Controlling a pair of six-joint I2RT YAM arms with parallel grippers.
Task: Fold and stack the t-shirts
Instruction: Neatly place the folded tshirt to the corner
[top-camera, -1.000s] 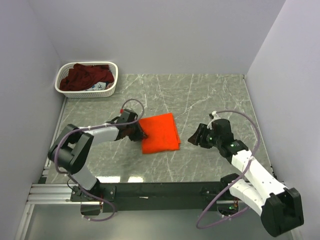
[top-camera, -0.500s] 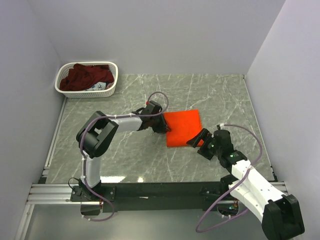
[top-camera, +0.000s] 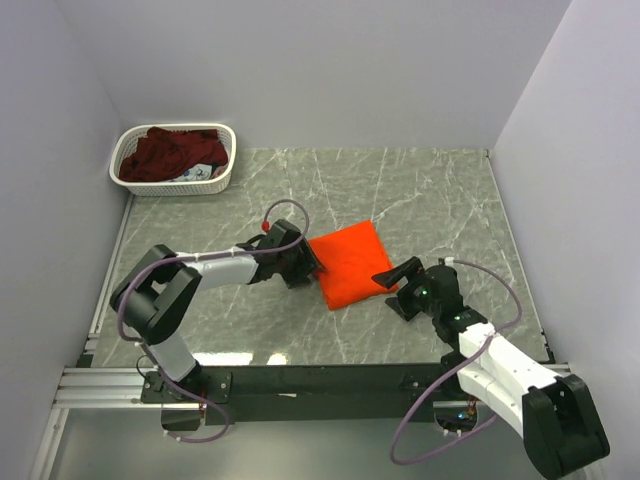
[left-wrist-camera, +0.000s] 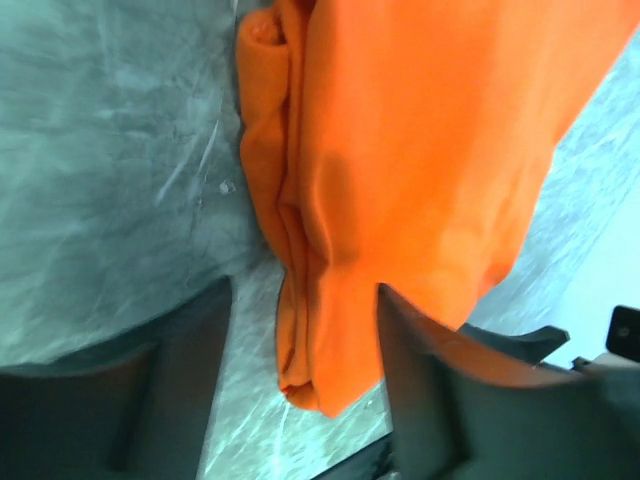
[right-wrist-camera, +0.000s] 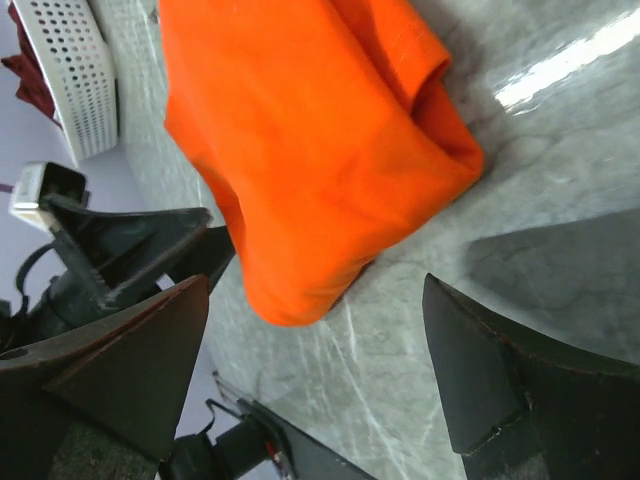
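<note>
The orange t-shirt (top-camera: 348, 262) lies folded into a small tilted square on the marble table (top-camera: 430, 190). My left gripper (top-camera: 308, 266) is at its left edge. In the left wrist view that gripper (left-wrist-camera: 305, 290) stands open around the shirt's bunched folded edge (left-wrist-camera: 300, 330), with a gap on the left finger's side. My right gripper (top-camera: 392, 286) is open wide at the shirt's right corner. From the right wrist, the shirt (right-wrist-camera: 310, 150) lies ahead of its spread fingers (right-wrist-camera: 150, 350), untouched. The maroon t-shirt (top-camera: 165, 152) is heaped in the basket.
The white lattice basket (top-camera: 222, 178) stands at the table's back left corner, also seen at the top left of the right wrist view (right-wrist-camera: 60, 80). Grey walls close in the left, back and right sides. A black rail (top-camera: 320, 380) runs along the near edge.
The left gripper dragged the orange shirt to the right, drew back a little and opened on its edge. The shirt now lies turned. The right gripper opened wide and came down at the shirt's right corner.
</note>
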